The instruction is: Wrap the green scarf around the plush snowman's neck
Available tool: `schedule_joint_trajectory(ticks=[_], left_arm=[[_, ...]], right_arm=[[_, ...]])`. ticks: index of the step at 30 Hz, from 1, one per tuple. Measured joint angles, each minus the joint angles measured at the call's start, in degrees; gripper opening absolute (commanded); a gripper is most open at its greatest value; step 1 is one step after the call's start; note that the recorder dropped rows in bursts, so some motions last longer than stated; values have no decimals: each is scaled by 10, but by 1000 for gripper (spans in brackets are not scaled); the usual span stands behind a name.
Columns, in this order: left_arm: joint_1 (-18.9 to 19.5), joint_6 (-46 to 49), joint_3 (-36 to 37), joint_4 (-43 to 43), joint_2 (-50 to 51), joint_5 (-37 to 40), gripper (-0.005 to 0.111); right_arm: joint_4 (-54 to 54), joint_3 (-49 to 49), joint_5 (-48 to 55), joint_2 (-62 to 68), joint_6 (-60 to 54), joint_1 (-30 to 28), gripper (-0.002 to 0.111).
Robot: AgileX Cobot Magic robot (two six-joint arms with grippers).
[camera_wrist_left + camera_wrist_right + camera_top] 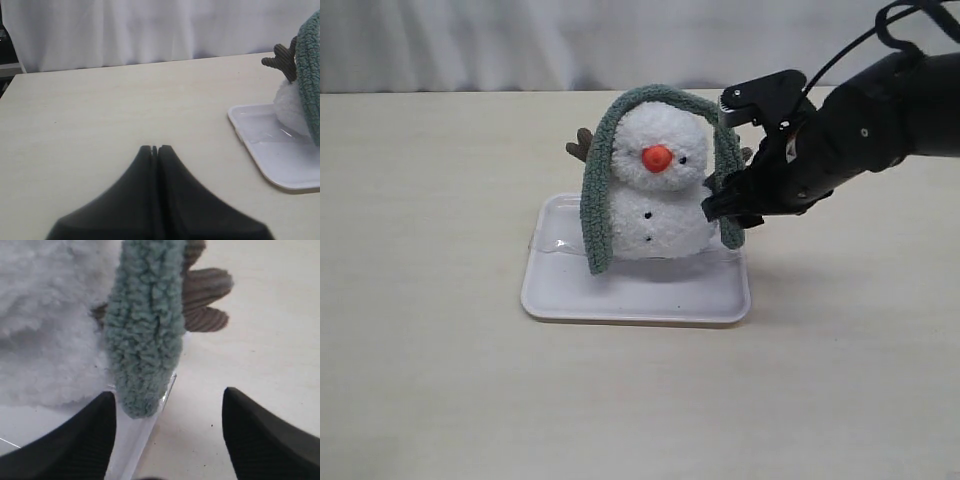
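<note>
Nearest the lens, the right gripper (167, 400) stands wide open and holds nothing. The hanging end of the green scarf (145, 340) lies between its fingers, close against one finger and well apart from the other. Just beyond that end, the snowman's twig arm (205, 295) sticks out, and the clear rim of the tray (150, 435) runs directly beneath the fingertips. The plush snowman (655, 210) stands upright on the tray beside the tool. The scarf is draped over the crown of its head, with one end down each side; none of it sits in the neck crease. The left gripper (154, 148) is closed on nothing, well apart from the tray, and braces nothing.

Risks noted:
- Closing off-centre may pinch white fur, the twig arm or the tray rim along with the fabric.
- Pulling one end may slide the whole scarf off the head.
- With the snowman unbraced, a sideways tug may topple it or drag the tray across the table (440, 350).
</note>
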Motion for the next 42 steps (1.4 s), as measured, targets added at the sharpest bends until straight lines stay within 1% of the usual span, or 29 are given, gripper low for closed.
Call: schedule_joint_trajectory(ticks=[5,6,7,8,9,12,13,14,22,25,30,32,38,42], left_arm=[[0,0,0,0,0,0,0],[0,0,0,0,0,0,0],[0,0,0,0,0,0,0],[0,0,0,0,0,0,0],[0,0,0,0,0,0,0],[0,0,0,0,0,0,0],[0,0,0,0,0,0,0],[0,0,0,0,0,0,0],[0,0,0,0,0,0,0],[0,0,0,0,0,0,0],[0,0,0,0,0,0,0],[0,0,0,0,0,0,0],[0,0,0,0,0,0,0],[0,0,0,0,0,0,0]], right_arm=[[0,0,-41,54,-16,0,57],[0,0,-49,60,-19,0,56],[0,0,-57,63,-21,0,53],[0,1,-66,67,-24,0,49],[-1,0,-71,68,-26,0,42],[-9,1,-81,69,-28,0,20],[-11,1,-81,69,-28,0,11],[-15,1,-81,69,-29,0,5],[-8,1,-35,47,-43,0,4],[46,-4,3,17,-69,0,4],[218,-12,86,-13,-199,0,4],[257,-13,102,-6,-227,0,4],[282,-13,94,43,-231,0,4],[288,-13,88,52,-231,0,4]])
